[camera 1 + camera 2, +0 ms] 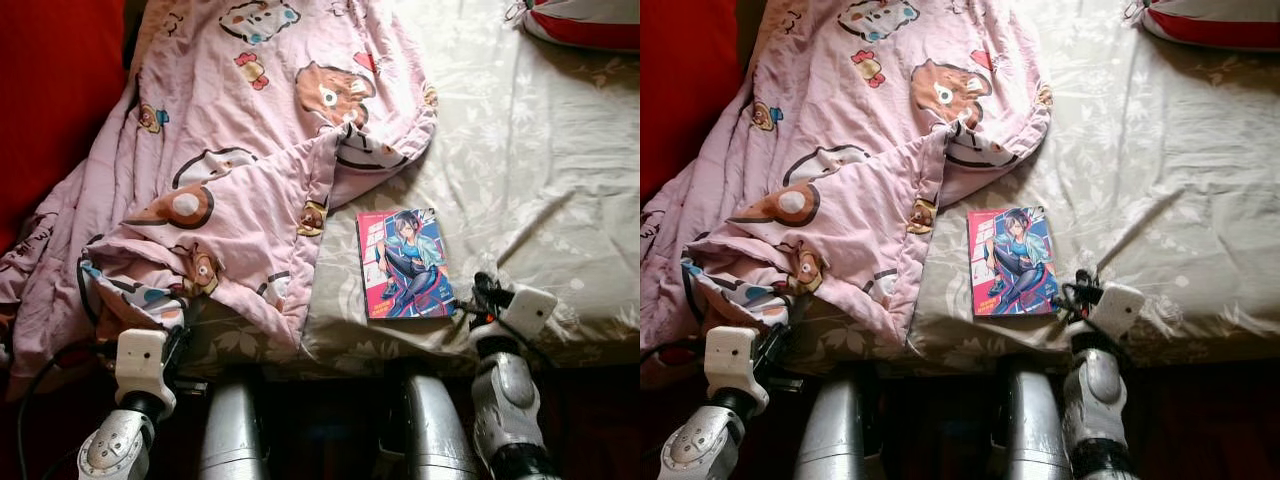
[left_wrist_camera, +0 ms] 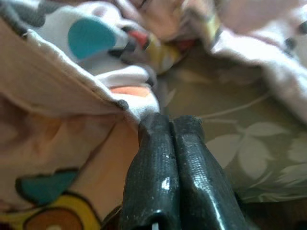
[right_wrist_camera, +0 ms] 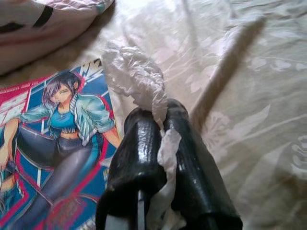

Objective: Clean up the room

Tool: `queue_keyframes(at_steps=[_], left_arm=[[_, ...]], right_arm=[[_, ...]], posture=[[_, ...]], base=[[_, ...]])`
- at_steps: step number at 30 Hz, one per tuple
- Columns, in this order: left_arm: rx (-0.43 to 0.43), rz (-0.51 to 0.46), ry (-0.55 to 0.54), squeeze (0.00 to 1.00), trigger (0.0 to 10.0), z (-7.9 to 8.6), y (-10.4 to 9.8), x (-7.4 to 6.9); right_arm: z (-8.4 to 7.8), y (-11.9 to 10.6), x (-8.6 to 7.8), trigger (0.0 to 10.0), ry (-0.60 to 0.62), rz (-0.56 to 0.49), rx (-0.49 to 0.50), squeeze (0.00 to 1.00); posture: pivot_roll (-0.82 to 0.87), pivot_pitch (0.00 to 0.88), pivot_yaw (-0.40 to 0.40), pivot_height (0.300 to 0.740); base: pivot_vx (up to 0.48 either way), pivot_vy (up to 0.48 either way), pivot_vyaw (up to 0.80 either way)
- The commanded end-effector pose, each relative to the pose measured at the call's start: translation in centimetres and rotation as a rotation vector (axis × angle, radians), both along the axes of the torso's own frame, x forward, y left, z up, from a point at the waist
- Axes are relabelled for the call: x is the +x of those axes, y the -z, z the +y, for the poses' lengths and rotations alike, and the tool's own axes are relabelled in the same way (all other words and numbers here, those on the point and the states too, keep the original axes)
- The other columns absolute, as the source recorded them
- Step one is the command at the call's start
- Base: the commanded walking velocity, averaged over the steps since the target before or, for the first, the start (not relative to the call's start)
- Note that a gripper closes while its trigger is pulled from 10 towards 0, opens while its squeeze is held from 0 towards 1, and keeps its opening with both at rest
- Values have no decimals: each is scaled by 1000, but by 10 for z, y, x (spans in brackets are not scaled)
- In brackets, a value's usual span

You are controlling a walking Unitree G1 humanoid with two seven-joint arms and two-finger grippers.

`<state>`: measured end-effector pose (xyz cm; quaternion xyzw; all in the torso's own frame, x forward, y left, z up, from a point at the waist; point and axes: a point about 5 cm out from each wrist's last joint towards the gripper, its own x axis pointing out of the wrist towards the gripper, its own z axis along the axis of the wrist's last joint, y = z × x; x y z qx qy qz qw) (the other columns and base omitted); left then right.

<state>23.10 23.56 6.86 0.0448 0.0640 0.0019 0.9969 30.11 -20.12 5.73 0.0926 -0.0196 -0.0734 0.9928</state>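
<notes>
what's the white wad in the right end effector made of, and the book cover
The wad in the right end effector looks like thin crumpled tissue or plastic film: white, translucent, finely creased; I cannot tell which. The book cover looks like glossy printed paper: flat, bright colour art with a slight sheen.

The quilt (image 1: 250,130) is pink with brown, teal and white cartoon animals. The bedsheet (image 1: 530,180) is pale beige with a leaf print. The book (image 1: 404,263) cover is pink and blue. The tissue (image 3: 139,76) is white.
</notes>
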Motion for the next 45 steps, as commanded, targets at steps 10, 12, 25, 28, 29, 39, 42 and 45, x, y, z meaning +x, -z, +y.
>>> queue_keyframes(at_steps=[10, 12, 25, 28, 29, 39, 42, 45], left_arm=[[-60, 143, -101, 0, 10000, 10, 49, -8], [-64, 173, -106, 0, 10000, 10, 57, -6], [-82, 390, -135, 0, 10000, 3, 99, -1], [-81, 439, -143, 0, 10000, 2, 104, -2], [-73, 456, -136, 0, 10000, 1, 106, -3], [-97, 611, -116, 0, 10000, -16, 124, -12], [-112, 613, -109, 0, 10000, -19, 124, -11], [-112, 621, -114, 0, 10000, -21, 126, -12]], right_arm=[[-31, 46, -39, 10000, -4, 262, -97, 0], [-30, 56, -43, 10000, -3, 322, -86, 0], [-17, 97, -64, 10000, 36, 616, -37, 0], [-14, 102, -67, 10000, 35, 665, -35, 0], [-13, 103, -68, 10000, 29, 679, -34, 0], [-8, 120, -87, 10000, 27, 822, -13, 0], [-8, 122, -90, 10000, 11, 841, -19, 0], [-9, 123, -93, 10000, 8, 855, -24, 0]], posture=[[135, 168, -47, 643], [135, 136, -51, 653], [140, 0, -34, 714], [137, 0, -33, 714], [133, 0, -29, 714], [96, 0, -15, 714], [94, 0, -20, 714], [92, 0, -26, 714]], base=[[0, 0, 0], [0, 0, 0], [0, 0, 0], [0, 0, 0], [0, 0, 0], [0, 0, 0], [0, 0, 0], [0, 0, 0]])
